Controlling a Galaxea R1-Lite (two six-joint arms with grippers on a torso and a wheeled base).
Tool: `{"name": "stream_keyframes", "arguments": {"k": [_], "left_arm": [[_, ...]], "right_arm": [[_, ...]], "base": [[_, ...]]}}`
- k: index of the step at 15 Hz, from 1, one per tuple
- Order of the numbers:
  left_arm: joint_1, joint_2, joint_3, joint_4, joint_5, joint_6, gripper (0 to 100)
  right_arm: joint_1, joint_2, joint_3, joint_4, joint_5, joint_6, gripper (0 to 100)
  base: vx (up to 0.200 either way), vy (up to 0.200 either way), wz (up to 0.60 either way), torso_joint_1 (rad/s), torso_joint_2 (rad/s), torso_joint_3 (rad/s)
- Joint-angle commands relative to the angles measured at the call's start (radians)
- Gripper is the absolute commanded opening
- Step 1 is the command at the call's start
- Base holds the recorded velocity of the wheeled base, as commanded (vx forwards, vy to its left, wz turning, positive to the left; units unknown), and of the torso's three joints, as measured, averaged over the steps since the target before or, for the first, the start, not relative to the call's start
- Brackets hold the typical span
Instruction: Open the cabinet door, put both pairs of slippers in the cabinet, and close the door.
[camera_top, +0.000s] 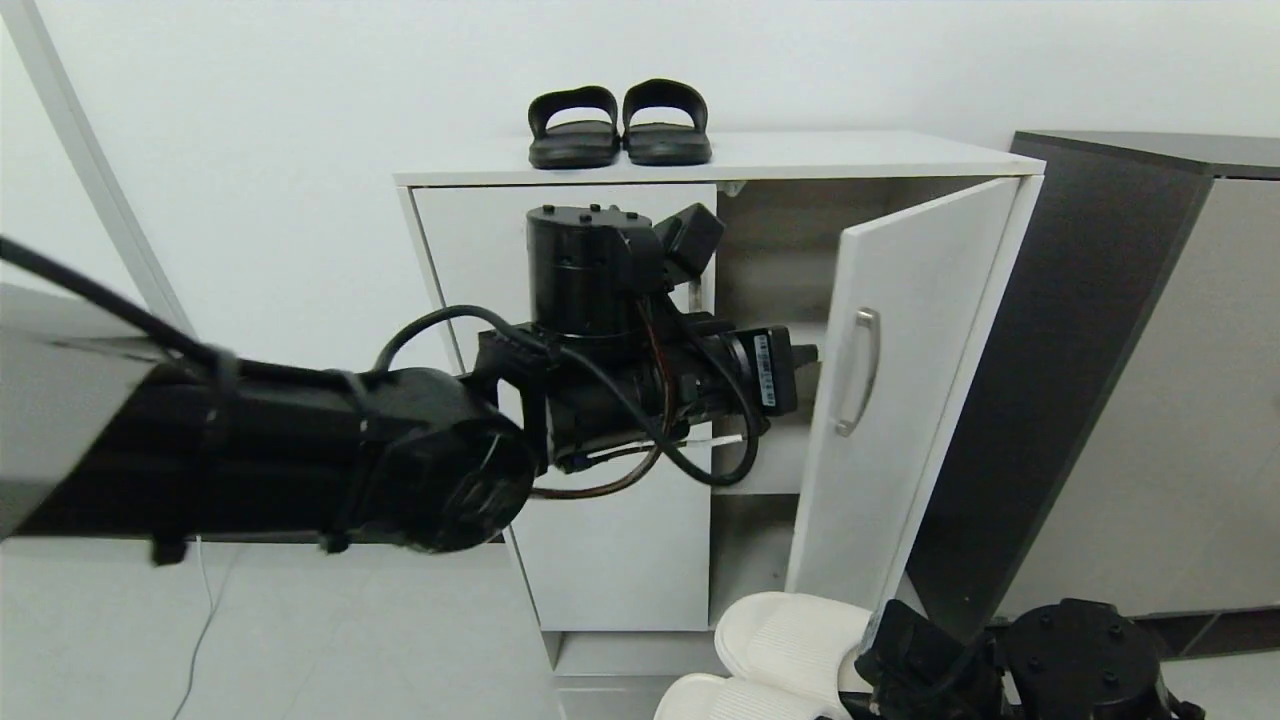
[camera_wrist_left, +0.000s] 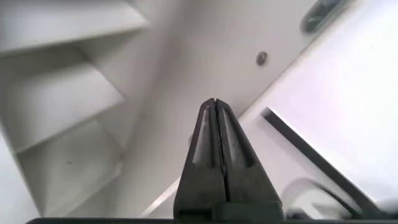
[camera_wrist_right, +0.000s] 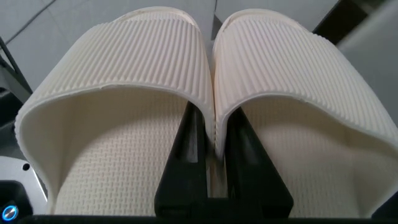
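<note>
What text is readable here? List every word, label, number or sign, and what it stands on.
No text here can be read.
The label on the left arm's wrist: print too small to read.
The black slippers, white slippers and cabinet door: no print visible.
</note>
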Motion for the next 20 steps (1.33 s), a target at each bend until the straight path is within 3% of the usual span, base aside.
{"name": "stream_keyframes", "arguments": {"k": [1,3,7,10,12,15,17,20], "left_arm": [[-0.003,-0.134,0.106,-0.015,0.001,0.002,0],[0.047,-0.196,0.178,-0.018,0.001,0.002,0],[0.187,-0.489,0.488,-0.076,-0.008,0.008,0],[0.236,-0.737,0.729,-0.064,-0.005,0.012,0],[0.244,-0.886,0.836,-0.038,0.006,0.029,0],[0.244,-1.111,0.868,0.182,0.123,0.128,0],[0.251,-1.334,0.867,0.424,0.213,0.167,0],[0.425,-1.495,0.885,0.581,0.267,0.174,0]], "right_arm": [[0.007,-0.002,0.0,-0.006,0.0,0.0,0],[0.005,-0.002,0.0,-0.031,-0.002,0.001,0],[-0.026,0.045,-0.02,-0.105,-0.011,0.011,0],[-0.044,0.083,-0.028,-0.2,-0.023,0.009,0],[-0.044,0.087,-0.029,-0.201,-0.023,0.009,0],[-0.046,0.087,-0.032,-0.201,-0.023,0.009,0],[-0.046,0.087,-0.035,-0.201,-0.025,0.009,0],[-0.052,0.086,-0.035,-0.203,-0.025,0.009,0]], "base": [[0.0,0.0,0.0,0.0,0.0,0.0],[0.0,0.0,0.0,0.0,0.0,0.0],[0.0,0.0,0.0,0.0,0.0,0.0],[0.0,0.0,0.0,0.0,0.0,0.0],[0.0,0.0,0.0,0.0,0.0,0.0],[0.0,0.0,0.0,0.0,0.0,0.0],[0.0,0.0,0.0,0.0,0.0,0.0],[0.0,0.0,0.0,0.0,0.0,0.0]]}}
